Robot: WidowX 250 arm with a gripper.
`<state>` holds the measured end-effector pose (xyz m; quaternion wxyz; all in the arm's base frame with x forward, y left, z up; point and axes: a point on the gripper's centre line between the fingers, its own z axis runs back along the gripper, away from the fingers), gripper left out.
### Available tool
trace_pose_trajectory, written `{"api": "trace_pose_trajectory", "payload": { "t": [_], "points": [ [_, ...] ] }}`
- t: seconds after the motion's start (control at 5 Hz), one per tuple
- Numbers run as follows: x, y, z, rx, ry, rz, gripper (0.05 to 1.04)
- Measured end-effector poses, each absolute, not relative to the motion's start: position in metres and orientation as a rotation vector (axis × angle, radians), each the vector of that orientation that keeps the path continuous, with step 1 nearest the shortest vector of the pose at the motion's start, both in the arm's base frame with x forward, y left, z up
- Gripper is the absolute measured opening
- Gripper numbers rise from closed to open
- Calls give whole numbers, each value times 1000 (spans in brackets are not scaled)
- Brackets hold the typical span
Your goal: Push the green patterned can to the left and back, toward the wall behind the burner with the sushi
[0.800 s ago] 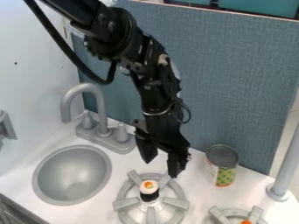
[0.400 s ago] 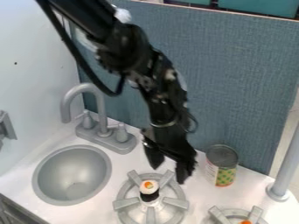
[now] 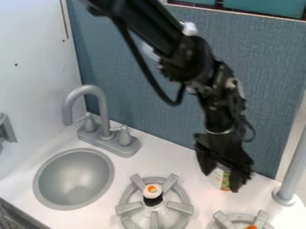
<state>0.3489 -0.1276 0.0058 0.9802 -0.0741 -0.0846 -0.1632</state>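
1. At the near edge, part of a second grey burner [image 3: 224, 220] is seen, with an orange spot [image 3: 252, 227] at its middle.
2. To its left, a round grey burner [image 3: 154, 219] is set on the white table [image 3: 128, 166]. At its centre, a small white-topped piece [image 3: 152, 191] is held upright, marked with orange and green on top and dark below.
3. Farther left, a round grey sink [image 3: 74, 172] is sunk into the table. At its bottom a round drain [image 3: 78, 193] can be made out.
4. To the right, behind the burners, a can [image 3: 224, 180] with a white, green and orange label is stood on the table. It is largely covered by the pincer [image 3: 222, 182], so its contents cannot be seen.
5. The pincer is held low with its two sides apart, the can being seen between them; whether it is touched cannot be told.
6. Behind the sink, a grey tap [image 3: 103, 112] is mounted, its spout curved toward the basin.
7. Beyond the blue panel [image 3: 137, 89], teal bins [image 3: 257, 8] are placed; what they contain is hidden.
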Motion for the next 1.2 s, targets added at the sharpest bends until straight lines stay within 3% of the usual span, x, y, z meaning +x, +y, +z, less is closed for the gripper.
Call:
{"api": "trace_pose_trajectory", "payload": {
  "t": [0.6,1.2],
  "points": [
    [394,-162,-21,-104,-117,-233,1007],
    [426,-178,-47,-143,-190,-207,1007]
  ]
}}
